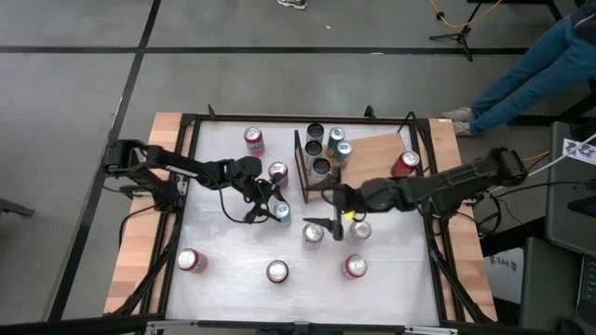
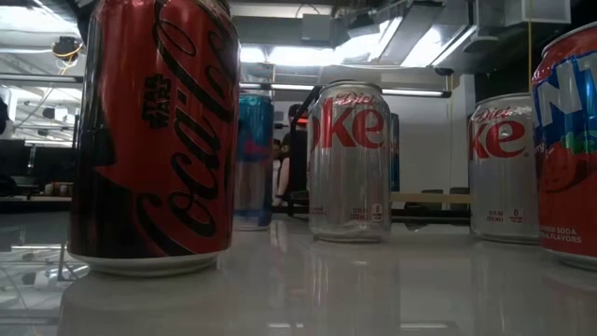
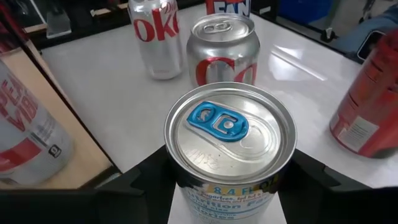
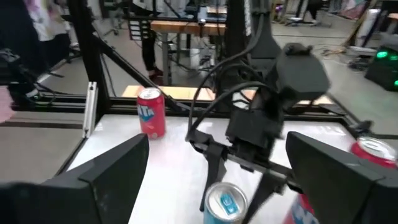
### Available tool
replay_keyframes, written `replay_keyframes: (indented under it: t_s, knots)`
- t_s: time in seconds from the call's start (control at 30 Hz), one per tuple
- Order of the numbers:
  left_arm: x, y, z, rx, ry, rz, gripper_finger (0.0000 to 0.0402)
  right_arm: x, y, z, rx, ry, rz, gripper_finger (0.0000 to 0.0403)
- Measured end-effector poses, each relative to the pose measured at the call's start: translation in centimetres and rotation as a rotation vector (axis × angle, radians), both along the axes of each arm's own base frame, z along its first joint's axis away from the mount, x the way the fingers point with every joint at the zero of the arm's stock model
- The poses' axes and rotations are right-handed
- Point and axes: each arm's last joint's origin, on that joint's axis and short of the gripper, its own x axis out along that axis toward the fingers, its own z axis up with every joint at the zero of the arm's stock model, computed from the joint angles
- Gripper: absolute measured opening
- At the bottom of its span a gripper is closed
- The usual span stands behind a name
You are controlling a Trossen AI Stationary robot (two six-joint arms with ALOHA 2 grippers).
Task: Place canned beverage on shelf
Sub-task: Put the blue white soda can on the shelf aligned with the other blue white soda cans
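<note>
A silver can with a blue tab [image 3: 230,130] stands upright between the fingers of my left gripper [image 1: 277,212], left of the table's middle. The right wrist view shows the same can [image 4: 225,202] and the left gripper from the front. My right gripper [image 1: 329,223] hovers open just right of it, its wide-spread fingers [image 4: 118,168] pointing at the can with nothing between them. The shelf, a light-brown board [image 1: 377,149] with a black upright frame [image 1: 300,167], lies at the far right and carries several cans [image 1: 328,147] and a red can [image 1: 405,163]. My left gripper pinches the can's side wall [image 3: 180,186] between its two fingers, a little below the top rim. The fingers come from the table's left, slanting slightly down. The can stays upright; in the low view its base [image 2: 253,224] seems level with the tabletop.
Loose cans stand around: two silver ones [image 1: 312,233] [image 1: 360,230] under the right gripper, three along the near edge [image 1: 191,261] [image 1: 277,272] [image 1: 356,266], and two on the far side [image 1: 254,140] [image 1: 277,170]. A person's legs [image 1: 531,65] show beyond the far right corner.
</note>
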Motion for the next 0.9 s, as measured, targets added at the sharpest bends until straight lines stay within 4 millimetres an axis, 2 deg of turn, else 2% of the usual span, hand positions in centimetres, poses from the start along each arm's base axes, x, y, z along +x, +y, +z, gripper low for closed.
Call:
replay_keyframes:
  t_s: [0.23,0.43,0.9]
  knots:
    - [0.3,0.0,-0.7,-0.009,0.018,-0.005,0.0239,1.5,-1.3,-1.6,0.007,0.043,0.021,0.0367]
    - [0.4,0.0,-0.7,-0.005,0.014,-0.001,0.0262,1.8,-1.3,-2.0,0.004,0.059,0.02,0.0367]
    - [0.4,0.0,-0.9,0.03,0.026,0.063,0.0267,1.7,-1.2,-2.1,0.002,0.066,0.021,0.0367]
